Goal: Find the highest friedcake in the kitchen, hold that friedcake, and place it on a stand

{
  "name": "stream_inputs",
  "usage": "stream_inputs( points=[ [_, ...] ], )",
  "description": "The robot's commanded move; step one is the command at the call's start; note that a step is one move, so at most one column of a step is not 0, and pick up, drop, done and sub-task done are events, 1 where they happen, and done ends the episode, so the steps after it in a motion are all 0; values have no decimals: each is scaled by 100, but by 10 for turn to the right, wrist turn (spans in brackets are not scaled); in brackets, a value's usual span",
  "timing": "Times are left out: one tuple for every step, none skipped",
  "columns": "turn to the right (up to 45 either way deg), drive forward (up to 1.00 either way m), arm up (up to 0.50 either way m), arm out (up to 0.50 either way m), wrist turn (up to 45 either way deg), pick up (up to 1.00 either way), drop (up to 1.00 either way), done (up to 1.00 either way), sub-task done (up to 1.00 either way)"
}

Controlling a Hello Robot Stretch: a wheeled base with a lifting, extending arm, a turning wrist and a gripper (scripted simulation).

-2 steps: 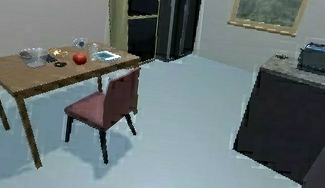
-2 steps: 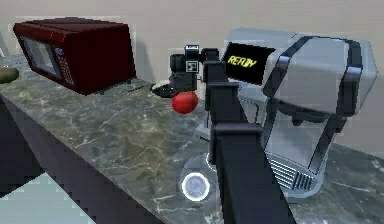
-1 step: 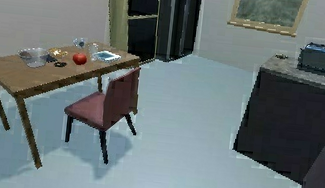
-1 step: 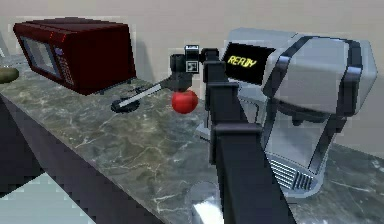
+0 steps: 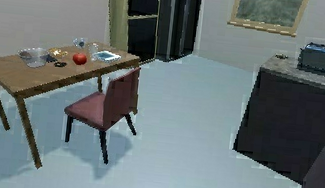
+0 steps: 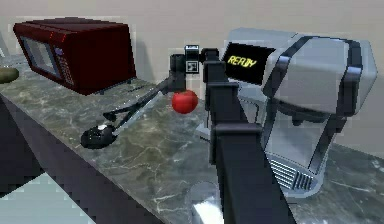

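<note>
Nearest, the dark arm [image 6: 240, 165] lies over the counter [image 6: 130, 168]; from the left come a red microwave [image 6: 75, 52], the gripper [image 6: 112, 126] and a red ball [image 6: 184, 101]. Whether its fingers [image 6: 135, 112] hold anything, or which thing is the friedcake, I cannot tell; seemingly nothing is done yet.

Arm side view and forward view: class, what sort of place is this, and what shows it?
Probably a kitchen: a red microwave and a coffee machine stand on a stone counter, and a wooden table has a chair beside it.
</note>
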Motion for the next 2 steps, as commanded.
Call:
stream_inputs(
  points=[
    [0,0,0,0,-210,0,0,0,0],
    [0,0,0,-40,0,0,0,0,0]
  ],
)
